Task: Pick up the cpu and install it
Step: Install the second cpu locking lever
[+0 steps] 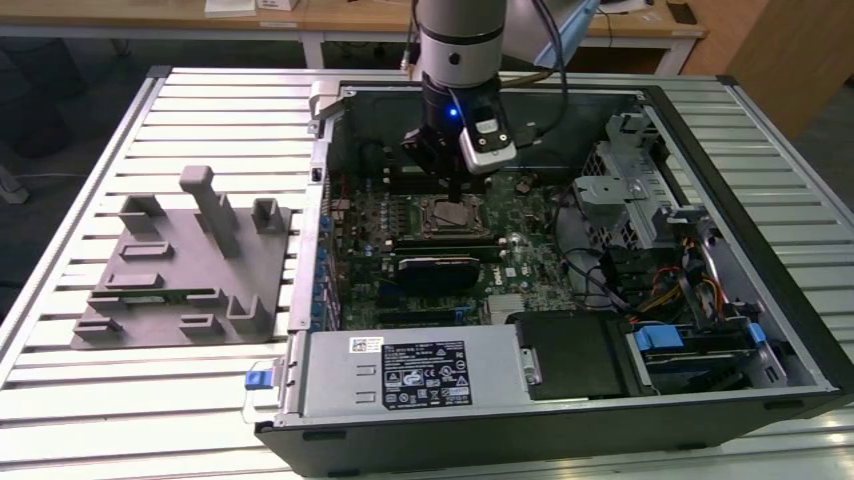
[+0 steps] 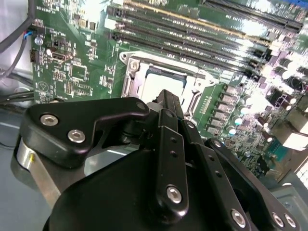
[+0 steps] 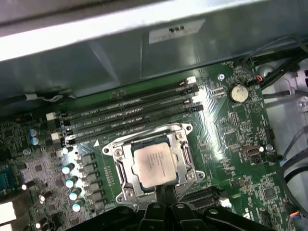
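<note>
In the exterior view the claw (image 1: 455,192) hangs inside the open computer case (image 1: 694,330), just above the socket (image 1: 451,213). In the first wrist view the cpu (image 3: 155,164) lies seated in that socket (silvery top up), directly beyond the claw's tips (image 3: 166,204). In the second wrist view it (image 2: 161,82) sits just past the tips; they are closed.

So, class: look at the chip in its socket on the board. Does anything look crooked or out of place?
Nothing stands out. The chip lies flat and square inside the socket, its edges parallel to the frame. The gripper hangs just above it. The memory slots look undamaged.
</note>
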Controlling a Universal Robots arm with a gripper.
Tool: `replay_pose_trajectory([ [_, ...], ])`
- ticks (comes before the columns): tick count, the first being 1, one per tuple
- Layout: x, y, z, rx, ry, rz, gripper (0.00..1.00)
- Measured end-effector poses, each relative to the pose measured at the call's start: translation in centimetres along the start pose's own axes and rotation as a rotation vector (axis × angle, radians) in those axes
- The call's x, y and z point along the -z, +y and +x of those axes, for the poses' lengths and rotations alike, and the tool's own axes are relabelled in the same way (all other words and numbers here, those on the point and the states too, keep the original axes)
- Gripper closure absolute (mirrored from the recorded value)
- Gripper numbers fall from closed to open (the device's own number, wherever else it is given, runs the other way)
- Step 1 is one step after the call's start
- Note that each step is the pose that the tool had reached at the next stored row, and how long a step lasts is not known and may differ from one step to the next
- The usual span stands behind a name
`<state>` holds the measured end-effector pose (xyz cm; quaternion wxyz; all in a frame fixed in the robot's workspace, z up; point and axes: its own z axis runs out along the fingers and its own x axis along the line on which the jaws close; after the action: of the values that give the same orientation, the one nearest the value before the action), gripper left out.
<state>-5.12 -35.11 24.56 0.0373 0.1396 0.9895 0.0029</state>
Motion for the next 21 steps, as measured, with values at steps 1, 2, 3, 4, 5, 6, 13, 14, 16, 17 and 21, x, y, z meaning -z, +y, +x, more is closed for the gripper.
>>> replay_pose_trajectory([
  [1, 0.0, -0.14, -0.04, 0.0, 0.0, 0.0, 0.89],
  [2, 0.0, -0.28, -0.08, 0.0, 0.0, 0.0, 0.89],
  [3, -0.01, -0.45, -0.13, 0.0, 0.0, -0.0001, 0.89],
  [4, -0.01, -0.61, -0.17, 0.0, 0.0, -0.0001, 0.89],
  [5, -0.01, -0.77, -0.22, 0.0, 0.0, -0.0001, 0.89],
  [6, -0.01, -0.91, -0.26, 0.0, 0.0, -0.0001, 0.89],
  [13, -0.07, -2.01, -0.58, 0.0, 0.0, 0.0, 0.89],
  [14, -0.08, -2.16, -0.62, 0.0, 0.0, 0.0001, 0.89],
  [16, -0.11, -2.43, -0.69, 0.0, 0.0, 0.0, 0.89],
  [17, -0.12, -2.57, -0.73, 0.0, 0.0, -0.0001, 0.89],
  [21, -0.26, -3.0, -0.84, 0.003, 0.0, -0.0003, 0.89],
])
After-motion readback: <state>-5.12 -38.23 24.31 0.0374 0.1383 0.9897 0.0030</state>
